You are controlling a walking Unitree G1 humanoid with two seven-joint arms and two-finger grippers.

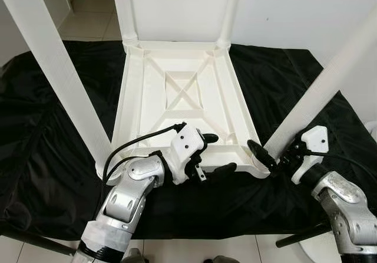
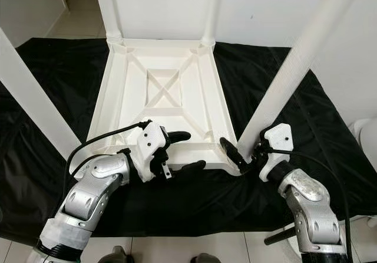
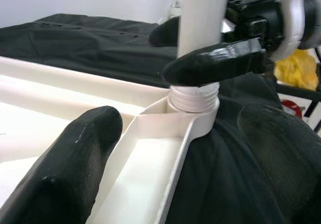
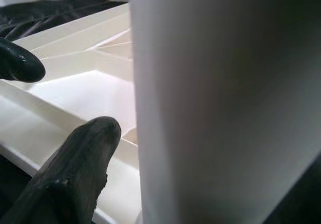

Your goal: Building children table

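Note:
A white plastic children's table point(image 1: 132, 98) lies upside down on a black cloth, with its legs standing up from the corners. My left gripper point(image 1: 218, 153) is open and straddles the table's near rim point(image 3: 175, 169), one finger inside the frame and one outside. My right gripper point(image 1: 270, 155) is open around the base of the near right leg point(image 1: 318, 92), just above its threaded socket point(image 3: 193, 98). The right wrist view has that leg point(image 4: 225, 103) close up, with two black fingers point(image 4: 80, 163) beside it. The near left leg point(image 1: 53, 62) stands untouched.
The black cloth point(image 1: 53, 157) covers a raised work table under the children's table. Two far legs point(image 1: 123, 9) rise against a white wall. A black stand foot point(image 1: 300, 234) lies on the tiles at the near right. A yellow object point(image 3: 296, 68) sits beyond the right gripper.

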